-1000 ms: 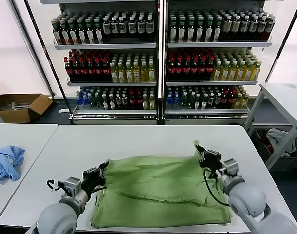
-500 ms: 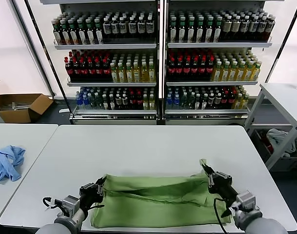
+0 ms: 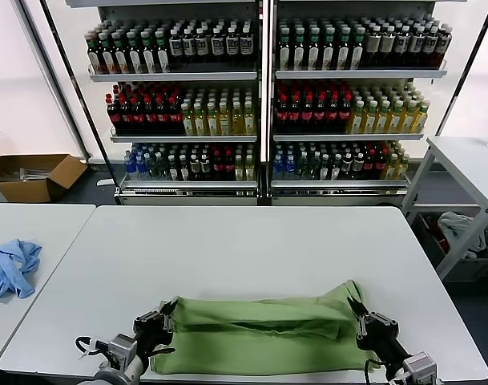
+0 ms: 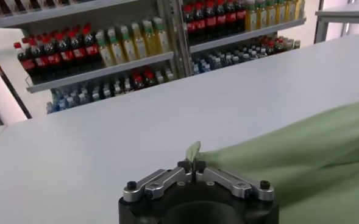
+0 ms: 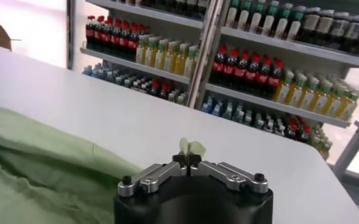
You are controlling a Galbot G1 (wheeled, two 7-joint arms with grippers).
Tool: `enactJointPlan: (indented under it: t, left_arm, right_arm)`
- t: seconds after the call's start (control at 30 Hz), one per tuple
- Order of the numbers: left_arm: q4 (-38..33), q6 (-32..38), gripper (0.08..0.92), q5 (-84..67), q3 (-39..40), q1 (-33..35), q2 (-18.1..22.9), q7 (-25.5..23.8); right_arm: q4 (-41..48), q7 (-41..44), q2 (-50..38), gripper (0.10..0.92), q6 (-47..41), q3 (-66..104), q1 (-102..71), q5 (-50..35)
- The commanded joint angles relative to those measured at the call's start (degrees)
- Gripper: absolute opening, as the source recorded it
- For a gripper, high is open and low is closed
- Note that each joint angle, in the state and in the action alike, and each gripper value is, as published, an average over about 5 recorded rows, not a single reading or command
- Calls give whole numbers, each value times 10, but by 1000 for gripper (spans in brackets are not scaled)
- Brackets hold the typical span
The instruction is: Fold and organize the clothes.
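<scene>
The green shirt [image 3: 256, 337] lay low in the head view, a long band across the near edge of the white table [image 3: 252, 241], its far edge doubled over toward the robot so that a rolled fold ran along the top of the band. No collar, buttons or printed graphic showed.

The left gripper [image 3: 165, 319] sat at the lower left of the frame, its fingers pinched together on the shirt's left corner; in the left wrist view a small tab of green cloth stuck up between the closed tips of that gripper [image 4: 193, 167]. The right gripper [image 3: 357, 314] sat at the lower right, likewise clamped on the right corner, with a tuft of fabric poking out above its closed tips [image 5: 188, 159] in the right wrist view. Both held cloth and nothing else.

The risks looked plain. Each pinch caught only a little fabric, so a tug could pull a corner free and let the fold sag. The folded edge looked higher at the right than at the left, so uneven travel of the two arms would probably lay the fold crooked. The band also lay close to the table's near edge, and dragging further could spill it over.

A blue garment [image 3: 11, 267] lay on a separate table at the left of the frame, and shelves of bottles [image 3: 264, 96] filled the upper half.
</scene>
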State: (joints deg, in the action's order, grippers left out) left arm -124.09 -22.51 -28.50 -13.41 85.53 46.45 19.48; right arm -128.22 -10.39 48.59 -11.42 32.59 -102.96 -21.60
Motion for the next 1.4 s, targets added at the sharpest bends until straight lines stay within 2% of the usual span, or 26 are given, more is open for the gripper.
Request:
enactJointPlan:
  t: [0.03,0.43,0.67,0.87,1.03,1.3,1.4]
  left_arm:
    - [16,9,85,23,19,-5,14,2]
    - [26,18,85,62,32,18,22,11]
    - [27,24,111,73,33,11,24,15]
    - [7,12,271,73,24,11,22,21]
    - [-24,-5,409,66,3,26,17,25]
    - [-118,-2,643,33,-35,111,16,58]
    - [-143,14,730,30,-32,153,25,66]
  right_arm:
    - [29,-12,7,112,24,6,-13,10]
    - [97,-47,22,112,80,-40,60,31]
    - [107,-126,42,123,76,-64,63,27]
    - [90,-167,53,281,64,-58,69,5]
    - [60,-170,57,419,59,-37,86,-11]
    - [-7,-163,50,653,64,15,59,-56]
    - [-19,-160,48,738,97,23,9,-50]
